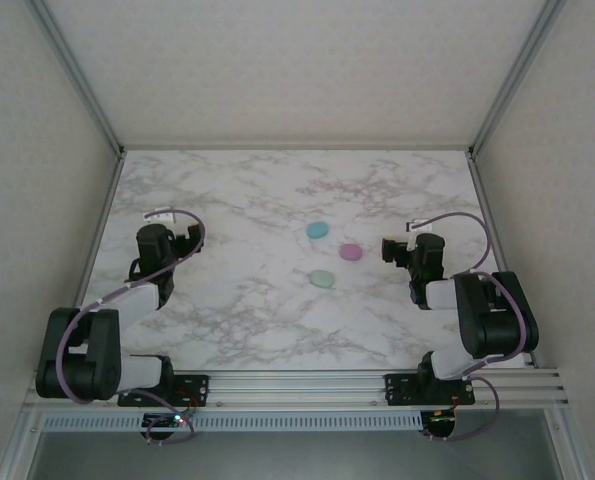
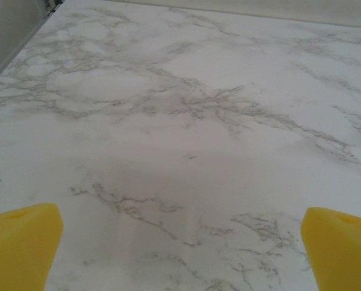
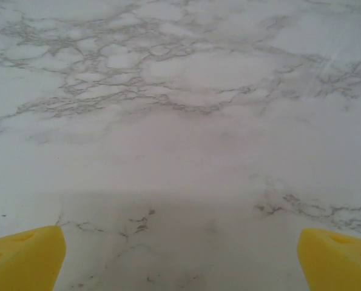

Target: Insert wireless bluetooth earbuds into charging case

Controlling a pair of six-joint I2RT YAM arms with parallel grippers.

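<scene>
Left gripper (image 2: 180, 245): jaws spread wide, nothing between them.
Right gripper (image 3: 180, 248): equally wide, empty.
Cases: cyan case (image 1: 318, 230), pink case (image 1: 350, 252), mint case (image 1: 322, 279); loose triangle mid-table, none touching; pink nearest the right gripper.
Earbuds: too small to make out; whether inside the cases, cannot tell.
Step in hand: probably approach; best to pin one case with one arm and work with the other, descending slowly.
Surface: table (image 1: 237, 200), smooth marble pattern, likely slippery.
Room: pale walls (image 1: 297, 70), metal corner posts.
</scene>
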